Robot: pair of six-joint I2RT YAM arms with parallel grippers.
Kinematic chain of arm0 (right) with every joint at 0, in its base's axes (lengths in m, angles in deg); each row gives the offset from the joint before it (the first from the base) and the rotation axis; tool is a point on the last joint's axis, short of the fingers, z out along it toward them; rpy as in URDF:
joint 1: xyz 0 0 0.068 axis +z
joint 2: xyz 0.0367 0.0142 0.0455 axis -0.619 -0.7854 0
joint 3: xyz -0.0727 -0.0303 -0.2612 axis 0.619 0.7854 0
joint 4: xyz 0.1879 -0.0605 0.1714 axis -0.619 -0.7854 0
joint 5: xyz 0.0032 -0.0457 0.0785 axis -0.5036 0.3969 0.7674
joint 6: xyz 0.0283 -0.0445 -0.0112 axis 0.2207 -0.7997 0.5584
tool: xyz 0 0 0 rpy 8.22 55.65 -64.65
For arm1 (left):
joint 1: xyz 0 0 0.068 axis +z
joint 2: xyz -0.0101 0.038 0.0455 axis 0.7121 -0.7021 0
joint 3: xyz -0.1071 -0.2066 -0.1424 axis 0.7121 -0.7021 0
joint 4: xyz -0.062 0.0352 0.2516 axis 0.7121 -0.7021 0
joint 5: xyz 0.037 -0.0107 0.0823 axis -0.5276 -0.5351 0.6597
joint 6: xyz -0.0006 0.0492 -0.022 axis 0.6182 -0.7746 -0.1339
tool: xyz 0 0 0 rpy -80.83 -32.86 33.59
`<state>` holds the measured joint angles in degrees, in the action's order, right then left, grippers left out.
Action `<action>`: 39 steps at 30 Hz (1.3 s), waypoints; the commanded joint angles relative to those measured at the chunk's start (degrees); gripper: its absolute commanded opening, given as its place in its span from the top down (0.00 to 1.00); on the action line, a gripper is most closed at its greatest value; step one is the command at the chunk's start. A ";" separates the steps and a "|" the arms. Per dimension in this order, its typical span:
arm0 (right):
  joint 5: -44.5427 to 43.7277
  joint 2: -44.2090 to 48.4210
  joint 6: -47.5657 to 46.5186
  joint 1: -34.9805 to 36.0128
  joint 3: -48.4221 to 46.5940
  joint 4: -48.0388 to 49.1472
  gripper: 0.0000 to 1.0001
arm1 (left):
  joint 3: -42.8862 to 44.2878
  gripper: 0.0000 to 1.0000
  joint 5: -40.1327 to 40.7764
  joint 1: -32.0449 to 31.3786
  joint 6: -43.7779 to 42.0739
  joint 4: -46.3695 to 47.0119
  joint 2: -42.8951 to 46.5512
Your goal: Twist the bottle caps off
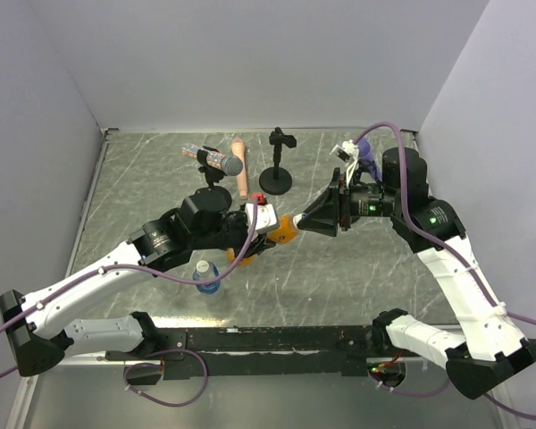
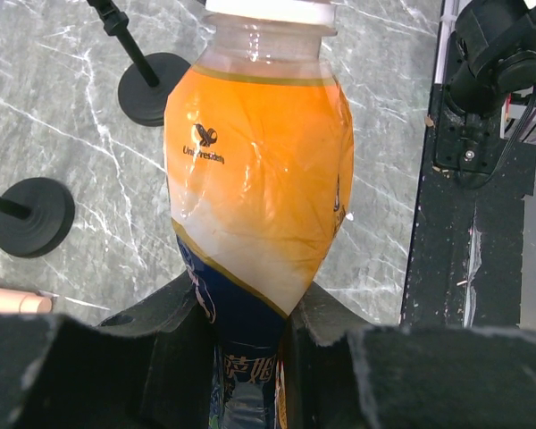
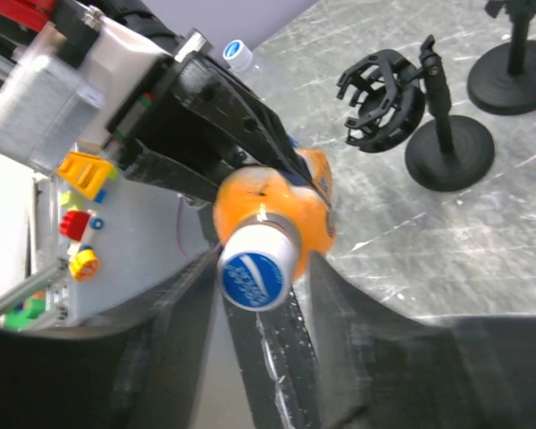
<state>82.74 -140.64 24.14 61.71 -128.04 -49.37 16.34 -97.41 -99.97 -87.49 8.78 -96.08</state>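
**Right gripper [image 3: 261,264] straddles the cap [image 3: 252,273] of the orange bottle [image 3: 281,201]; no cap is off yet**

Two black padded fingers rise from the bottom of the right wrist view, one on each side of the white cap with its blue top. A thin gap shows on the cap's right side, so the right gripper looks spread open rather than clamped. Whether the left finger touches the cap cannot be told.

The left gripper [image 2: 246,326] grasps the orange bottle low on its body. In the overhead view the bottle is held lying roughly level near the centre of the frame, its capped end pointing right.

By these views the task is under way. This cap sits fully on the neck. A small clear bottle [image 1: 207,279] stands on the table [image 1: 339,277] at lower left of centre, and its white cap [image 1: 203,267] is also on.

A third bottle cannot be made out anywhere. The left wrist view cuts the orange bottle's cap at the top edge. The overhead view shows the cap at the right gripper.
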 commanded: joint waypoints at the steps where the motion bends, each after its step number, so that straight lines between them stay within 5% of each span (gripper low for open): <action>1: 2.95 0.44 2.01 -0.17 -0.94 3.56 0.59 | 2.04 0.99 0.18 -0.01 0.87 2.46 -0.63; 5: 4.96 -0.16 -6.83 0.62 -2.77 -0.98 0.86 | 2.04 0.99 0.36 -0.01 -0.01 1.76 -0.72; 9: 15.94 -6.04 -47.81 1.58 -11.90 -27.29 0.95 | 2.74 0.99 -1.13 0.07 -2.12 0.09 -0.63; 11: 16.49 -9.38 -76.95 2.98 -16.74 -44.77 0.93 | 3.44 0.99 -2.45 0.07 -3.00 -0.79 -0.98; 13: 14.04 -10.71 -91.20 3.69 -17.20 -51.01 0.92 | 4.15 0.99 -2.63 -0.01 -3.00 -1.58 -1.51; 18: 10.42 -10.19 -88.89 3.69 -17.10 -43.11 0.86 | 3.98 0.99 -2.37 -0.01 -2.39 -1.85 -1.60; 19: 10.51 -10.01 -85.13 3.69 -17.81 -42.24 0.75 | 3.89 0.99 -2.19 -0.01 -2.38 -1.93 -1.51; 21: 11.73 -8.18 -74.52 2.91 -17.38 -37.24 0.38 | 3.63 0.99 -1.84 -0.01 -2.21 -1.76 -1.34; 24: 12.10 -1.34 -53.27 1.85 -12.21 -23.12 0.04 | 3.19 0.99 -1.05 -0.01 -1.60 -0.45 -0.99; 25: 10.27 0.25 -45.27 1.76 -9.93 -16.28 0.01 | 3.01 0.99 -0.96 -0.01 -1.33 -0.01 -0.90; 29: 1.91 2.90 -16.25 1.50 -5.35 -4.89 0.01 | 2.40 0.99 -0.70 -0.01 -0.19 1.49 -0.81; 32: -0.12 4.13 -4.35 0.54 -0.43 -0.05 0.02 | 2.39 0.99 -0.70 -0.01 0.51 2.02 -1.07; 39: -2.07 2.38 -2.57 -0.17 0.20 0.83 0.12 | 2.66 0.99 -0.87 -0.45 1.48 2.81 -1.60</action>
<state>81.95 -136.97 14.00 61.90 -127.89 -53.30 17.48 -98.31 -99.99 -87.38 8.54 -97.93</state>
